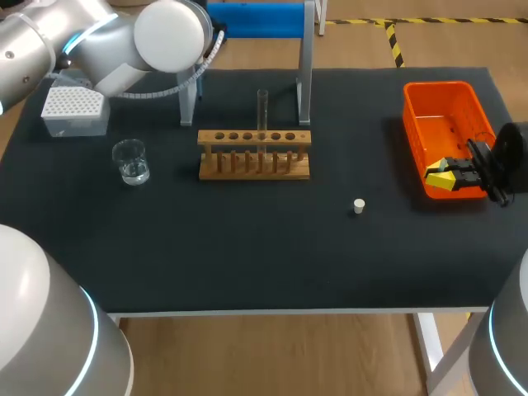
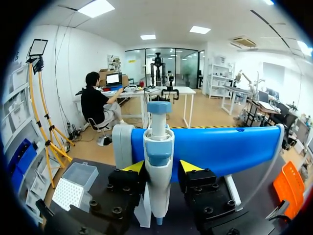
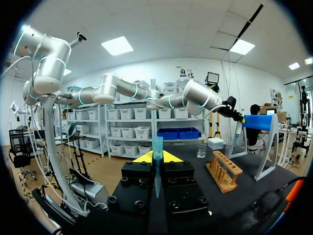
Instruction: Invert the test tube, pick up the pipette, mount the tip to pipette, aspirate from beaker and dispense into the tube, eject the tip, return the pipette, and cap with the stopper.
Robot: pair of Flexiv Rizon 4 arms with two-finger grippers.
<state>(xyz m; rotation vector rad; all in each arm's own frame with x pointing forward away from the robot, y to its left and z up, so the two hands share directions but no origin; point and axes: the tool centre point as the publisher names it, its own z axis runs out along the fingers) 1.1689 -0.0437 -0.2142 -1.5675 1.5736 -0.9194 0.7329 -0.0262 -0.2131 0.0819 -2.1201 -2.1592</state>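
In the left wrist view my left gripper is closing on the white and blue pipette, which hangs upright on the blue stand. No tip shows on its lower end. My left arm hides that gripper in the head view. The test tube stands upright in the wooden rack. The beaker sits left of the rack, and the white stopper lies to the rack's front right. My right gripper hangs over the orange bin's near end, shut on a pale blue pipette tip.
The white tip box stands at the back left, beside the stand's left leg. The stand's right leg rises just behind the rack. The table's front edge runs across below the stopper.
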